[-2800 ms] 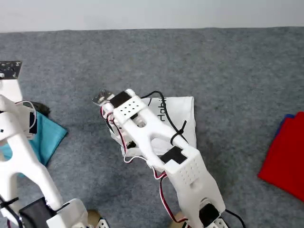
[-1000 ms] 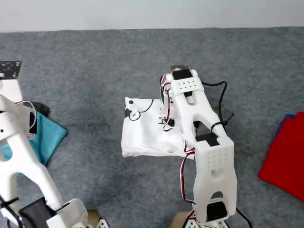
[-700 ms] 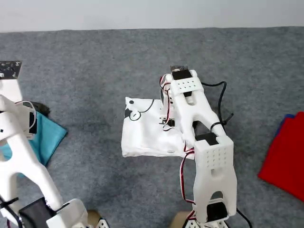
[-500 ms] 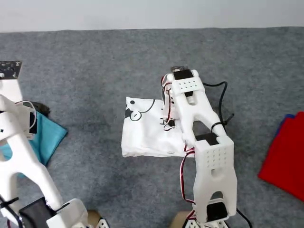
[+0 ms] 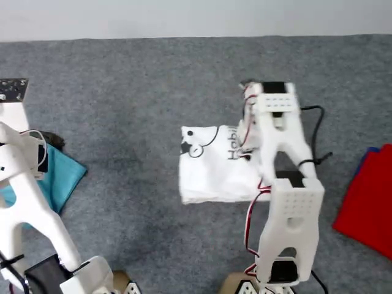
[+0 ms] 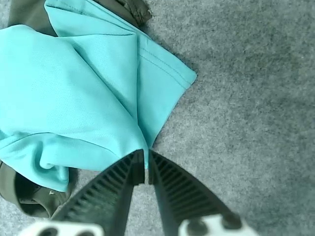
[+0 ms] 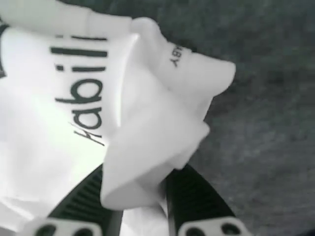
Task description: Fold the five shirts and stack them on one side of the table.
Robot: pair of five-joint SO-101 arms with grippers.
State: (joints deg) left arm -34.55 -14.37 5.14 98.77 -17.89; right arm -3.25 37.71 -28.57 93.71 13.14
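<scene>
While the right arm is stretched out over the middle of the grey felt-covered bench [image 5: 122, 79], the right hand [image 7: 140, 179] is clenched on a bunched-up wad of the white shirt with black lettering [image 5: 211, 165]. You can see the fabric puffing up between the two black jaws in the right wrist view. The rest of that shirt lies flat as a roughly rectangular fold around the middle of the bench, a bit toward the right edge, with the grabbed end being the one nearest the right edge.

Over by the left edge, the left hand [image 6: 143, 157] has its jaws pressed together, tips right at the hem of the crumpled turquoise shirt [image 6: 74, 93]. Can't really tell if it's pinching any cloth or just touching it. That turquoise shirt sits on top of a dark olive garment [image 6: 29, 196] that pokes out around it.

At the right edge there's a red shirt [image 5: 367, 196], with a bit of blue cloth [image 5: 369, 151] peeking out from under it, well apart from the white one.
</scene>
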